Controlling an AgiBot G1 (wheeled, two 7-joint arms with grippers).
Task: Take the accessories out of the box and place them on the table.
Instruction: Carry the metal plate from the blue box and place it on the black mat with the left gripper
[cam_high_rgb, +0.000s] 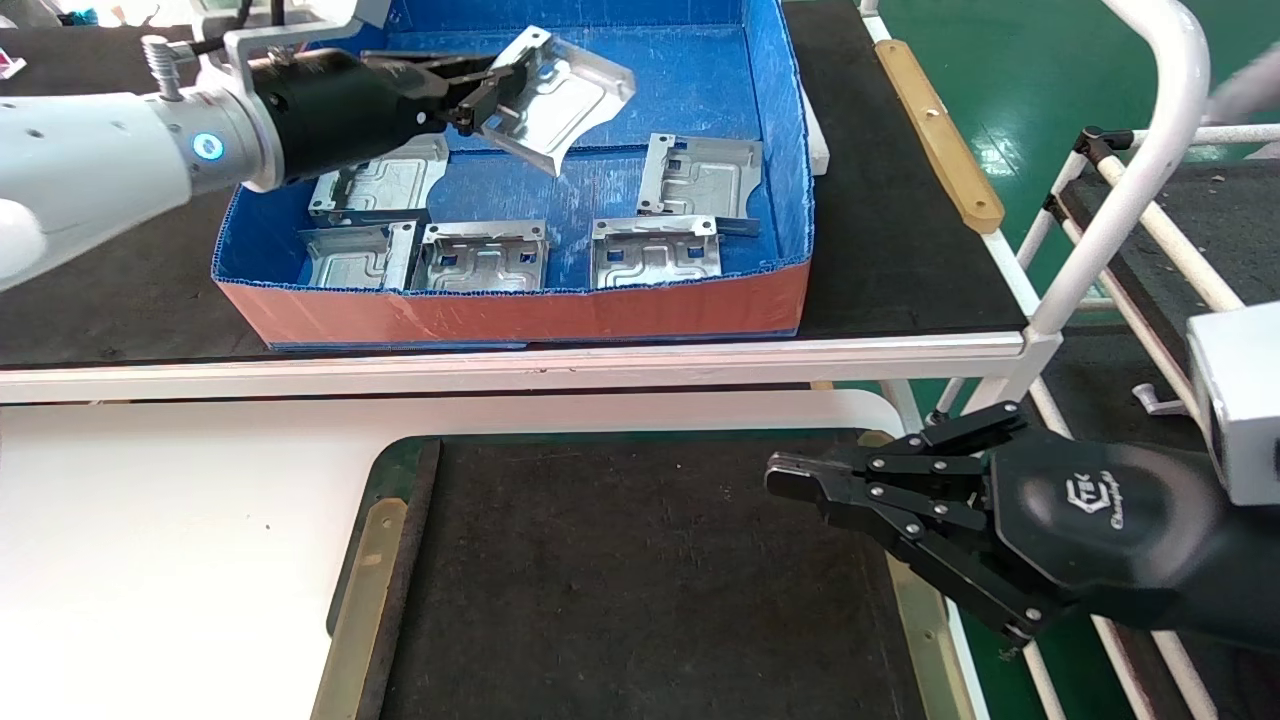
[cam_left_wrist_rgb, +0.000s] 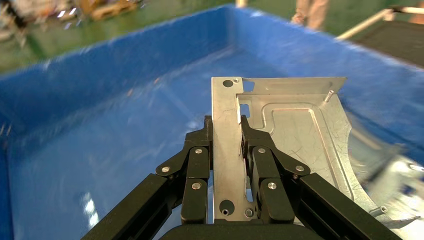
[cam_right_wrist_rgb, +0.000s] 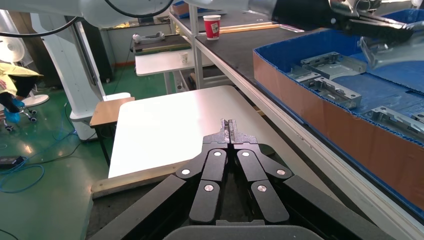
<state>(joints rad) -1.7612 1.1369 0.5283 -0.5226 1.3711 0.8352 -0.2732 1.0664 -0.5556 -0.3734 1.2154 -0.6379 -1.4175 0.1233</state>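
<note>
The left gripper (cam_left_wrist_rgb: 227, 150) is pinching a plate (cam_left_wrist_rgb: 295, 125) by its flat flange, one finger (cam_left_wrist_rgb: 197, 157) pressing each long edge of the strip, so the jaws are standing only the strip's width apart. Beyond the fingertips the plate's embossed body is spreading out and tilting, clear of the floor of the box (cam_left_wrist_rgb: 100, 125), whose blue walls are rising around it on all sides.

In the head view the same gripper (cam_high_rgb: 480, 95) is reaching in over the box's left wall, and the held plate (cam_high_rgb: 565, 95) is hanging tilted above the far part of the box (cam_high_rgb: 520, 315). Below and nearer than the fingers, five more plates are lying on the blue floor: one (cam_high_rgb: 385, 185) just under the gripper's body, three along the near wall (cam_high_rgb: 360, 255) (cam_high_rgb: 485, 255) (cam_high_rgb: 655, 250), and one (cam_high_rgb: 700, 175) off to the right of the held plate. The box is sitting on a black bench (cam_high_rgb: 890, 240) with a white front rail.

The right gripper (cam_high_rgb: 790, 480) is hovering with its fingers (cam_right_wrist_rgb: 224, 132) pressed together, holding nothing. Its tips are sitting over the right edge of the table (cam_high_rgb: 640, 580), whose black mat is lying bare beneath and to the left of them, well apart from the box
</note>
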